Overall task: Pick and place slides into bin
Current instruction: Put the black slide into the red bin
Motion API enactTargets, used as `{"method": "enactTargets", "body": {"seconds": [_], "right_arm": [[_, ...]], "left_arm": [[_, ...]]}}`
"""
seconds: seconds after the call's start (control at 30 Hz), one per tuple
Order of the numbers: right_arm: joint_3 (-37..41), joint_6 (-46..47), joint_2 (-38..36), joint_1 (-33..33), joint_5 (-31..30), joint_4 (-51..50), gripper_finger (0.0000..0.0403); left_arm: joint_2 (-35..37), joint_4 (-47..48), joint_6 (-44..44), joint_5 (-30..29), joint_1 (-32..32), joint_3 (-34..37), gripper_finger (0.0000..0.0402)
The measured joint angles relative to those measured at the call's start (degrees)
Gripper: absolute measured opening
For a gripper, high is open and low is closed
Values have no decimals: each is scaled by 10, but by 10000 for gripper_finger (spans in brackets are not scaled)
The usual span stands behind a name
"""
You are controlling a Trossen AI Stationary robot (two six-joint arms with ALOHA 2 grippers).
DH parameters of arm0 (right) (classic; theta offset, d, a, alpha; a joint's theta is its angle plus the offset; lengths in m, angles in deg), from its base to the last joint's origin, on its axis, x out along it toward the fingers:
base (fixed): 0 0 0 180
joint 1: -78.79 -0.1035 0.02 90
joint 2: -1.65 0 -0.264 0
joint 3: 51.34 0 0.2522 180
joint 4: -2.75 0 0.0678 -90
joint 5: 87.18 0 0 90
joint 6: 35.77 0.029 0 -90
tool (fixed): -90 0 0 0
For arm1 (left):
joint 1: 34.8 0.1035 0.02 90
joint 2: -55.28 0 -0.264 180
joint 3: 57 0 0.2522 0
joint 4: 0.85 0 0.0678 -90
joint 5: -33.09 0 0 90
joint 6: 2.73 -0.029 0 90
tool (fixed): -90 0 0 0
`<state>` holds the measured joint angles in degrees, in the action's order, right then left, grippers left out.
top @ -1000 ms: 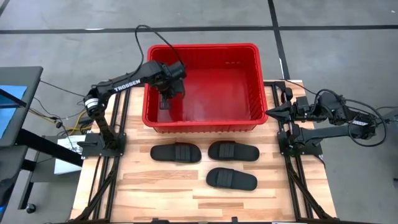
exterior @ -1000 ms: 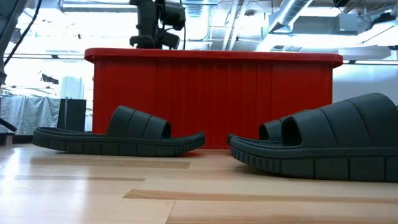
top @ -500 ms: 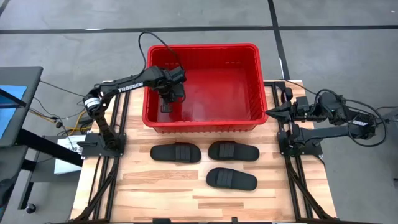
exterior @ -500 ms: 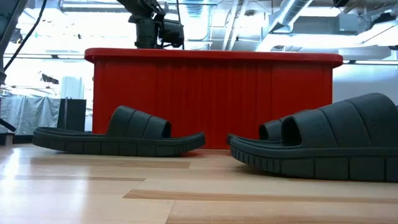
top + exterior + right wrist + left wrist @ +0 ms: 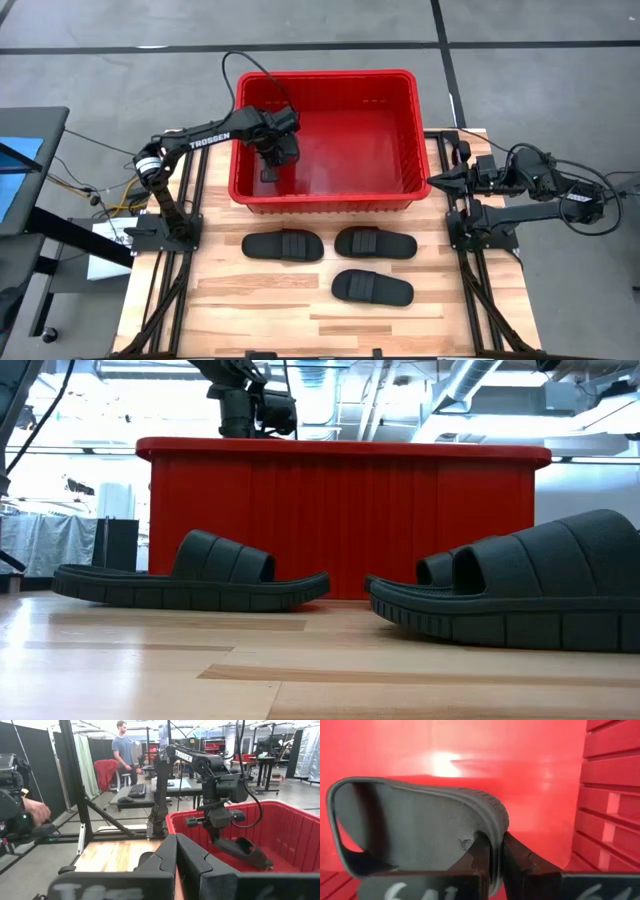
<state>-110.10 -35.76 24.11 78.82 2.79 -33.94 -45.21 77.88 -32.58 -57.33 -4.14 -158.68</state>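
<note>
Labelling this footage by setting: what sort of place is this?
Probably a robotics lab or workshop: exposed ceiling ducts, black curtain partitions, and a desk with a keyboard beyond the wooden table.

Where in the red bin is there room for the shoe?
Most of the bin's floor is bare, from its middle to the right wall. The left gripper holds a slide near the left wall. Three slides crowd the table's middle.
</note>
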Motion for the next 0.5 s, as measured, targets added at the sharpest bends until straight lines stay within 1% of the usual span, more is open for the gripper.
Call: {"method": "enactTargets", "body": {"seconds": [0.13,0.3,0.5], "right_arm": [[0,0,0,0,0,0,0],[0,0,0,0,0,0,0],[0,0,0,0,0,0,0]], "left_arm": [[0,0,-3,-4,1,0,7],[0,-6,-10,-36,2,0,7],[0,-5,-10,-45,13,0,7]]}}
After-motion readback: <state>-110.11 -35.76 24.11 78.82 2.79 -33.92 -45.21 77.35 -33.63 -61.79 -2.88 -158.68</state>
